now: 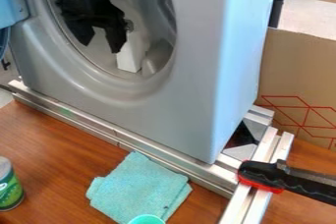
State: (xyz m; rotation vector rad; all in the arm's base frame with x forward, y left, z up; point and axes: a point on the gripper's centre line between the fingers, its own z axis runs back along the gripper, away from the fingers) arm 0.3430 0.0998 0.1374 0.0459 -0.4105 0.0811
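The gripper [101, 46] is hanging inside the washing machine [187, 115], its fingers standing apart; I am judging this as positioning, next move needing careful aim.

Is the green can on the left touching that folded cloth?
Apart. In the camera view, brown tabletop shows between the green can and the folded cloth.
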